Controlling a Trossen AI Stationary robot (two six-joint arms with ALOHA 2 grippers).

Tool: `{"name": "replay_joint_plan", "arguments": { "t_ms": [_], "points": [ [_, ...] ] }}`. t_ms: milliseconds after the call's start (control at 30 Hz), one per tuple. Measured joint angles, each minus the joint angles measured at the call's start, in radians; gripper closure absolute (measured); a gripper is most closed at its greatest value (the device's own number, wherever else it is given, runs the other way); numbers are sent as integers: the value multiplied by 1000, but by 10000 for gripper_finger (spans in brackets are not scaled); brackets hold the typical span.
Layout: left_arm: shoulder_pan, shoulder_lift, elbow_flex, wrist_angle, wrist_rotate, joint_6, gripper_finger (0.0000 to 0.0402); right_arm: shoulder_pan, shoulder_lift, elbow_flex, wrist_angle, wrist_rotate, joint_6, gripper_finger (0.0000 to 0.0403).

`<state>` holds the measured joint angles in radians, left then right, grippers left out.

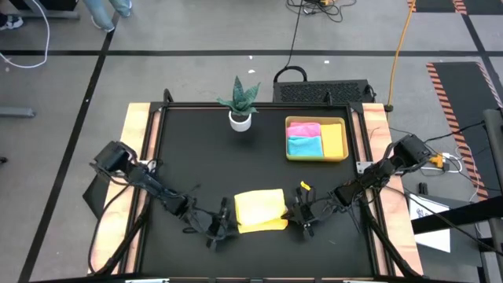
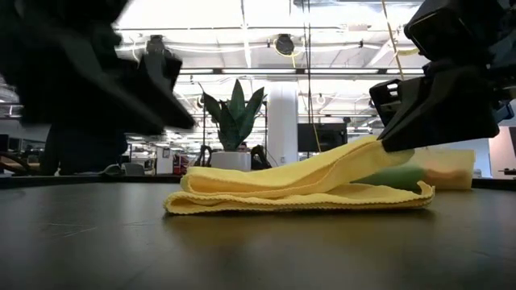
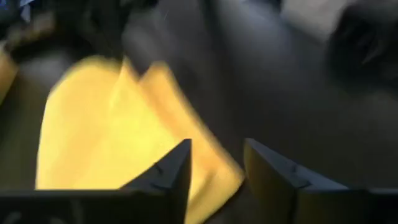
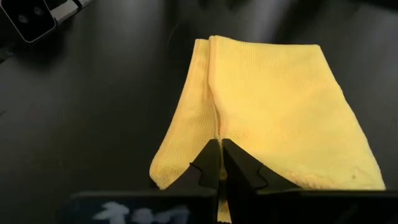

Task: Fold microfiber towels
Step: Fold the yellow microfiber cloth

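— Where do we see the yellow towel (image 1: 260, 211)?
— Folded at the table's (image 1: 204, 157) near edge (between both arms). Right gripper (image 4: 219, 163) pinches its edge; left gripper (image 3: 216, 163) stands spread beside it.

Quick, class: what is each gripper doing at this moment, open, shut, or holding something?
Left gripper: open, beside the yellow towel, holding nothing.
Right gripper: shut on the yellow towel's top layer.

No readable text anywhere I look. Papers (image 1: 431, 214) lying off my right side of the table carry dark print, too small to make out. No labels, brands, numbers.
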<state>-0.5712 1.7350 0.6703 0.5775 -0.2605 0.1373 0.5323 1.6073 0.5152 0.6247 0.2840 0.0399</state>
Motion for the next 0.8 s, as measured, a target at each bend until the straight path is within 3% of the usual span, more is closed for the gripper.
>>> {"name": "replay_joint_plan", "arguments": {
  "t_ms": [167,400,567,800],
  "points": [
    [12,39,8,-9,-71,-5,221,0,0,0,6,1,-2,403],
    [27,45,9,-34,36,7,272,0,0,0,10,1,-4,401],
    [38,88,9,-27,20,7,301,0,0,0,15,2,-6,400],
    [61,104,9,-21,-10,-14,308,0,0,0,15,2,-6,400]
  ]
}}
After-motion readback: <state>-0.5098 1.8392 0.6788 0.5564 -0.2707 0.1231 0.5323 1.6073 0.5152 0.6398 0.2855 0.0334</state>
